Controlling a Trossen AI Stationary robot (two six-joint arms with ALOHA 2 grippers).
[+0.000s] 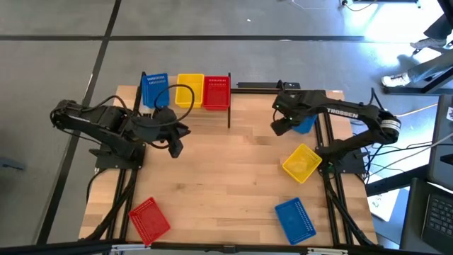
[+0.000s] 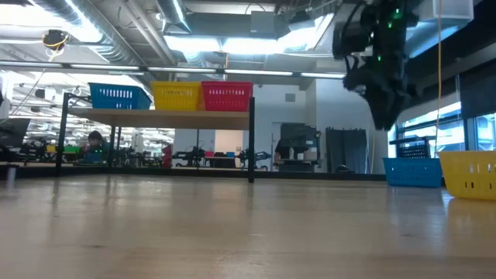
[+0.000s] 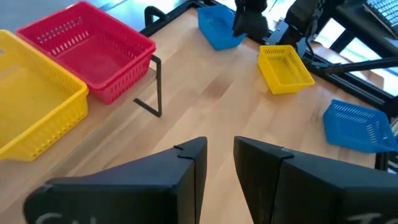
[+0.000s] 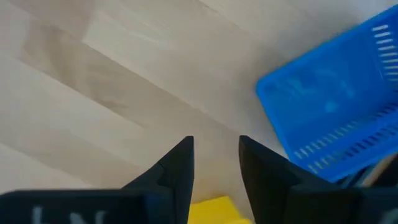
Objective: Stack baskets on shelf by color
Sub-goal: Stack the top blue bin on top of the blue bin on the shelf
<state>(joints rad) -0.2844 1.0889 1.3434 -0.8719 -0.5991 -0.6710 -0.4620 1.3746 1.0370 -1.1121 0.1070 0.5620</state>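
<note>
- Nearest the camera in the high view, a red basket and a blue basket are lying on the counter at its front edge, well apart from each other.
- The left gripper is reaching in from the left side with its arm bent, hovering over bare wood just in front of the shelf; its jaws are standing slightly apart with nothing between them, as the left wrist view shows.
- The right gripper is stretching toward the back right of the counter, hanging above a second blue basket; its jaws are apart and empty, and that blue basket is sitting just beside them, not touching.
- Counting what is showing: seven baskets in all, three blue, two yellow, two red.
- Three are sitting side by side on the shelf: blue, yellow, red.
- A yellow basket is lying tilted on the counter near the right arm's base.
- The right arm is covering most of the back blue basket in the high view.
- In the low view the yellow basket is being cut off by the edge of the picture.
</note>
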